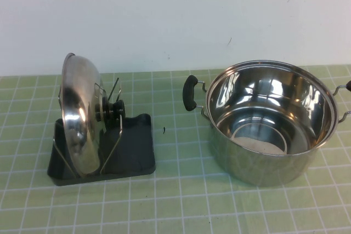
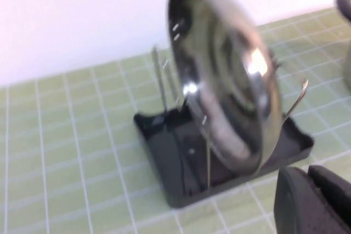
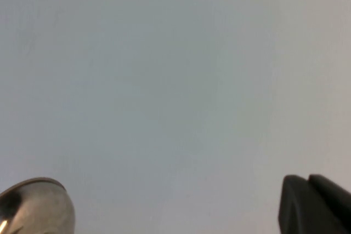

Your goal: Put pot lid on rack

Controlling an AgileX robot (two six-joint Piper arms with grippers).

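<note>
**Lid lodged on rack; both arms withdrawn from the high view**

Item 1. The pot lid (image 1: pixel 80 118): mirror-bright steel disc, black knob (image 1: pixel 113 109) at centre. It is stood on edge in the rack, tilted a little from upright, knob side turned toward the pot. The lower rim is seated in the tray; the dome is leaned against the wire prongs. It is judged to be held that way by the prongs alone, since nothing else is seen touching it. The task is therefore judged complete or all but complete.

Item 2. The rack (image 1: pixel 134 157): dark grey plastic tray with thin silver wire prongs (image 1: pixel 117 89) rising in V shapes. It is taken as the landmark for what follows. The prongs are set on both faces of the lid, which keeps the disc from rolling or falling flat.

Item 3. The pot (image 1: pixel 269 121): deep steel vessel, uncovered, black-tipped handles; stood well apart from the rack, on the knob side of the lid.

Item 4. The left gripper (image 2: pixel 315 201): shown only in the left wrist view as a dark body near the rack, clear of the lid. The claw is pressed together.

Item 5. The right gripper (image 3: pixel 315 204): shown only in its own wrist view, against a blank wall, well away from the rack. Claw likewise pressed together.

Item 6. The table (image 1: pixel 181 212): green gridded surface bearing rack and pot.
</note>
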